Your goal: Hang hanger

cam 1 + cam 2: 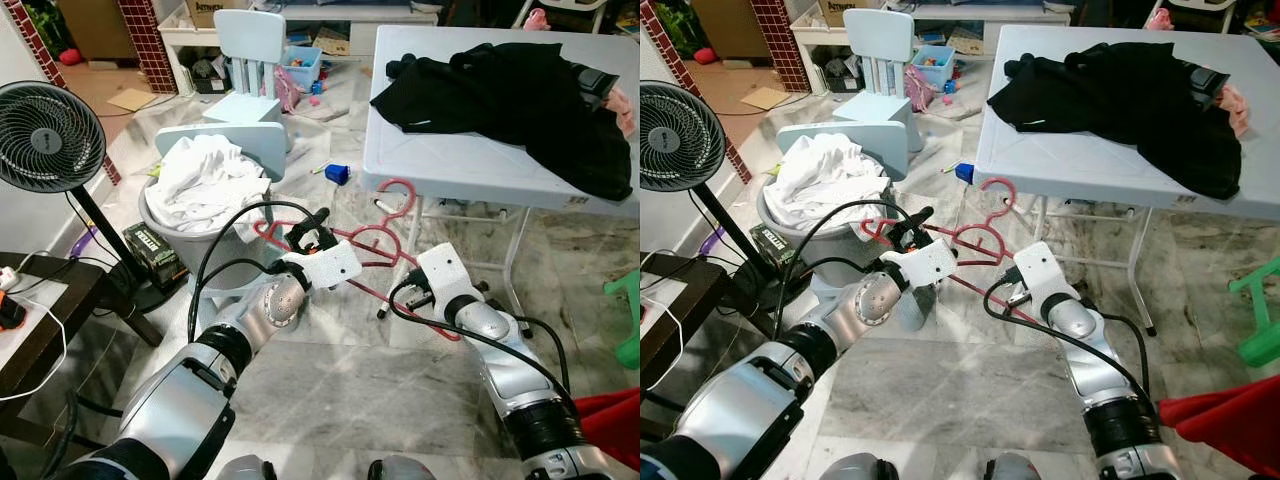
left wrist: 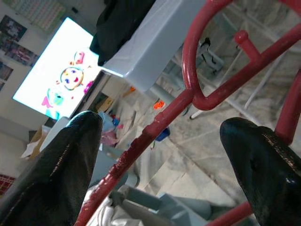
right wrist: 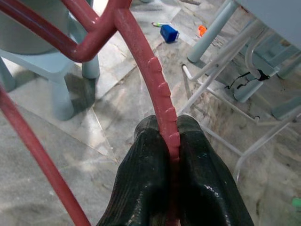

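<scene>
Beside the pale worktop [image 1: 470, 165] heaped with black clothes [image 1: 520, 90], a red hanger [image 1: 375, 240] hangs between both hands: right hand [image 3: 171, 155] pinching its notched arm, left hand [image 2: 162, 155] spread around another bar, hook partly hidden

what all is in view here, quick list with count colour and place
hanger: one, red, held up between the arms near the table edge
table: one, pale grey, ahead on the right
clothing: dark heap, black, on the table
basket: one, grey, left of the hanger, holding white laundry
chairs: two, light blue, one under the basket and one behind it
fan: one, black, far left
left end effector: fingers open around the hanger's bar
right end effector: black, shut on the hanger's ridged arm
</scene>
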Tool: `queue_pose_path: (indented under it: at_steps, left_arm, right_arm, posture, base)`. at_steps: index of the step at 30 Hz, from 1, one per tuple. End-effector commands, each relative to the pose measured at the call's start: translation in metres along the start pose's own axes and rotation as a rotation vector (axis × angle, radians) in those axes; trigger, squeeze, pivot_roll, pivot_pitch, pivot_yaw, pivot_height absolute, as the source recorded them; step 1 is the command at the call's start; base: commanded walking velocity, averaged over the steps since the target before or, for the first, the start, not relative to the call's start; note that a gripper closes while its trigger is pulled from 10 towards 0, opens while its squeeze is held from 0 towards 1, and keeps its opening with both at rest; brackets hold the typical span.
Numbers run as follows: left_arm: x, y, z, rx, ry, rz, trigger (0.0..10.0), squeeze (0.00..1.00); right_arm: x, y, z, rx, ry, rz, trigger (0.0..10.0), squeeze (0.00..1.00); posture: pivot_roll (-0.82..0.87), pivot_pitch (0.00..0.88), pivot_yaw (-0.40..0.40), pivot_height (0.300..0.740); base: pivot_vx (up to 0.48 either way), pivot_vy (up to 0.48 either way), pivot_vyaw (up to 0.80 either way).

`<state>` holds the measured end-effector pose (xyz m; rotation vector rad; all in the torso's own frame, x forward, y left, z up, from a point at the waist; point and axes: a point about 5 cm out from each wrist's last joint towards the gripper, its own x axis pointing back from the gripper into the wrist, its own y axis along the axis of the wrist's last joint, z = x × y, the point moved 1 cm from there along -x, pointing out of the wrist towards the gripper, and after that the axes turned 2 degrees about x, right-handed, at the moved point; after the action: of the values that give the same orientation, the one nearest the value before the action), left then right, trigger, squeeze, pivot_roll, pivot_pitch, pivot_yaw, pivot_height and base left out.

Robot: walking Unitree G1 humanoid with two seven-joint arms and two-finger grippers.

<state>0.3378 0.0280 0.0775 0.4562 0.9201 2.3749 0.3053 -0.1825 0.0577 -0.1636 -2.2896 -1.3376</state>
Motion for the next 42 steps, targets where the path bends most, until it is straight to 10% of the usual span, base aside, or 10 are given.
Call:
queue_pose_path:
  at_steps: [1, 6, 10, 17, 42]
  left_arm:
    - [0.005, 0.004, -0.031, -0.003, -0.184, -0.038, 10.0, 0.00]
    - [0.010, 0.001, -0.042, -0.082, -0.217, -0.051, 10.0, 0.00]
    - [0.014, -0.007, -0.046, -0.043, -0.246, 0.004, 10.0, 0.00]
    - [0.024, -0.031, -0.051, -0.163, -0.308, 0.125, 10.0, 0.00]
    - [0.015, -0.034, -0.017, -0.161, -0.095, 0.180, 10.0, 0.00]
  right_arm:
    - [-0.002, 0.013, -0.008, 0.056, -0.012, -0.042, 0.0, 0.00]
    - [-0.003, 0.017, -0.014, 0.176, -0.071, -0.094, 0.0, 0.00]
    - [0.001, 0.043, -0.015, -0.015, -0.054, -0.277, 0.0, 0.00]
    - [0.024, 0.096, -0.015, -0.077, 0.121, -0.589, 0.0, 0.00]
    - [0.036, 0.091, 0.000, -0.022, 0.334, -0.544, 0.0, 0.00]
  posture:
    - [-0.09, 0.000, 0.032, 0.740]
    - [-0.09, 0.000, 0.034, 0.740]
    - [-0.09, 0.000, 0.035, 0.740]
    - [-0.09, 0.000, 0.031, 0.740]
    - [-0.09, 0.000, 0.035, 0.740]
  base:
    - [0.000, 0.000, 0.00]
    - [0.000, 0.000, 0.00]
    - [0.000, 0.000, 0.00]
    - [0.000, 0.000, 0.00]
    - [0.000, 0.000, 0.00]
